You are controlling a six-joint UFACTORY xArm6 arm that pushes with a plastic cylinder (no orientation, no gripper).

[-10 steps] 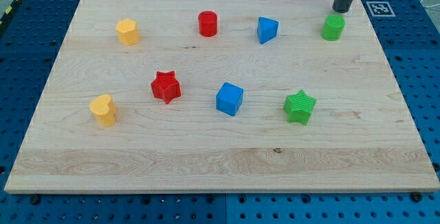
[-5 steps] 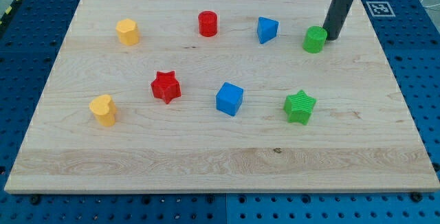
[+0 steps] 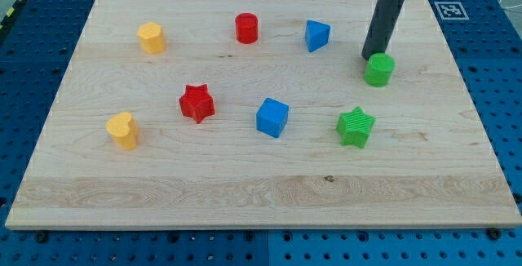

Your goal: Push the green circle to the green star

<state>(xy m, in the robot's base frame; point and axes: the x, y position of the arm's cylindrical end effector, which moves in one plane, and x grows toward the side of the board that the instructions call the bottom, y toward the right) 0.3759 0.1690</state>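
Note:
The green circle [image 3: 378, 69], a short green cylinder, stands on the wooden board at the view's upper right. The green star [image 3: 356, 126] lies below it and slightly to the left, with a gap of bare wood between them. My tip [image 3: 371, 56] is at the lower end of the dark rod, touching the circle's upper left side.
A blue triangular block [image 3: 317, 34] sits left of the rod. A red cylinder [image 3: 247, 28], a yellow hexagon [image 3: 151, 37], a red star [image 3: 196, 103], a blue cube [image 3: 272, 117] and a yellow heart [image 3: 122, 130] lie further left. The board's right edge [image 3: 469, 95] is near.
The rod has moved down and left across the frames. The green circle has been pushed from near the top right corner down and left, closer to the green star.

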